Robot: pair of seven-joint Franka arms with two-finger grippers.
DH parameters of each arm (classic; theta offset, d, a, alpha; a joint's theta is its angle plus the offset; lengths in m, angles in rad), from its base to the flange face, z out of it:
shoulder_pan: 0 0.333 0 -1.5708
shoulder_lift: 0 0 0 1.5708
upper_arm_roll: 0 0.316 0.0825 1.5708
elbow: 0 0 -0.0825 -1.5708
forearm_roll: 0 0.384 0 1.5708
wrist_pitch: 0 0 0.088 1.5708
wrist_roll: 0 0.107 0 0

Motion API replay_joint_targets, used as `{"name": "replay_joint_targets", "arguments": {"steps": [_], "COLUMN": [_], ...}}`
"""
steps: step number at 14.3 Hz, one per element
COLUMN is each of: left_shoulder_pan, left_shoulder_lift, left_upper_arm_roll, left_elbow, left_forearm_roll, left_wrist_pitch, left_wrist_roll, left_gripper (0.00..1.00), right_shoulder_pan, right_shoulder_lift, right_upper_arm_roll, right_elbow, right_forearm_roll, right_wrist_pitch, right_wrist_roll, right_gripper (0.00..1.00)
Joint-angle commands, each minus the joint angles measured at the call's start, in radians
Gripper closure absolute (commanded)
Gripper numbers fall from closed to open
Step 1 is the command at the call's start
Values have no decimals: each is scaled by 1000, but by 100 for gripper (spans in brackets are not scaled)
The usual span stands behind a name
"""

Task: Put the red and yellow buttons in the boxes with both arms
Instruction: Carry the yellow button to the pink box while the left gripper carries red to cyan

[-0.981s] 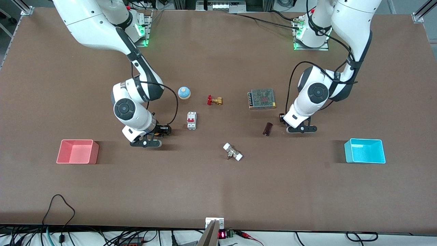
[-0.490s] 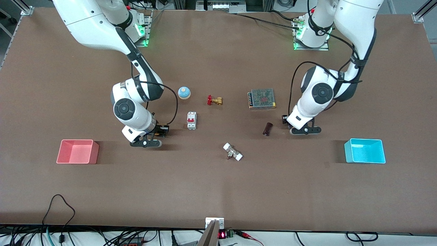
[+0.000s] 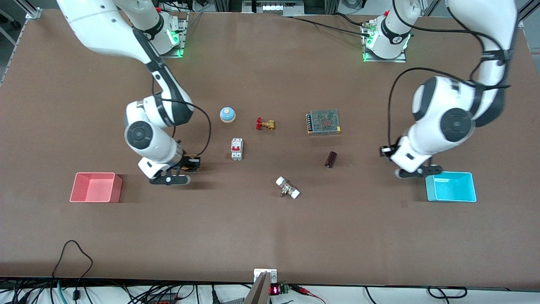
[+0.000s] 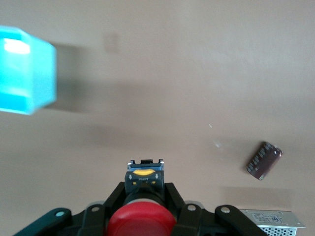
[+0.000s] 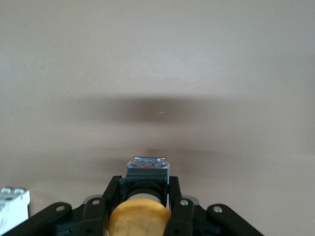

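My left gripper (image 3: pixel 415 171) is shut on the red button (image 4: pixel 141 221), whose black base sticks out past the fingertips. It hangs over the table between the dark cylinder and the cyan box (image 3: pixel 451 197), still short of the box. The cyan box also shows in the left wrist view (image 4: pixel 24 78). My right gripper (image 3: pixel 171 178) is shut on the yellow button (image 5: pixel 140 219) and is over the table between the salmon-pink box (image 3: pixel 116 188) and the white circuit breaker (image 3: pixel 236 149). Both buttons are mostly hidden by the hands in the front view.
Mid-table lie a blue bell (image 3: pixel 227 114), a brass valve with a red handle (image 3: pixel 265 124), a mesh-topped power supply (image 3: pixel 324 122), a dark cylinder (image 3: pixel 330 159) and a white-ended fitting (image 3: pixel 287 187). Both boxes look empty.
My left arm has swung with the red button from beside the dark cylinder part of the way toward the cyan box. My right arm has shifted a little toward the pink box with the yellow button.
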Motion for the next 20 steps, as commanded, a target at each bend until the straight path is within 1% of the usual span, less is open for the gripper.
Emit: {"name": "replay_joint_targets", "arguments": {"steps": [1, 3, 4, 5, 7, 8, 10, 12, 15, 17, 19, 20], "left_shoulder_pan": [93, 168, 197, 226, 261, 272, 278, 306, 318, 324, 340, 341], "left_shoulder_lift": [86, 152, 193, 230, 299, 318, 335, 356, 370, 385, 395, 395], "left_upper_arm_roll": [-4, -4, -2, -2, 1, 4, 6, 4, 4, 4, 2, 2], "left_elbow": [131, 209, 246, 280, 335, 348, 340, 337, 319, 305, 262, 232], "left_forearm_roll": [-8, -8, -9, -9, 1, 39, 112, 120, 110, 106, 104, 103], "left_wrist_pitch": [-38, -37, -32, -31, -25, -6, 67, 78, 80, 113, 188, 237], "left_wrist_roll": [140, 264, 309, 346, 398, 423, 437, 446, 463, 463, 464, 464], "left_gripper": [76, 76, 76, 76, 76, 76, 76, 76, 76, 76, 76, 76], "right_shoulder_pan": [-80, -119, -157, -183, -191, -191, -208, -209, -211, -222, -228, -234], "right_shoulder_lift": [-138, -182, -187, -189, -189, -183, -163, -138, -95, -63, -37, -20], "right_upper_arm_roll": [12, 1, -2, -16, -75, -80, -94, -129, -198, -235, -238, -240], "right_elbow": [1, 39, 61, 72, 75, 75, 76, 76, 75, 75, 76, 76], "right_forearm_roll": [6, 0, -3, 2, 3, -1, -6, -6, 0, 8, 22, 61], "right_wrist_pitch": [-166, -261, -293, -312, -300, -298, -269, -208, -174, -134, -94, -84], "right_wrist_roll": [-103, -161, -218, -267, -324, -333, -333, -335, -359, -376, -376, -378], "right_gripper": [77, 77, 77, 77, 77, 77, 77, 77, 76, 76, 76, 76]}}
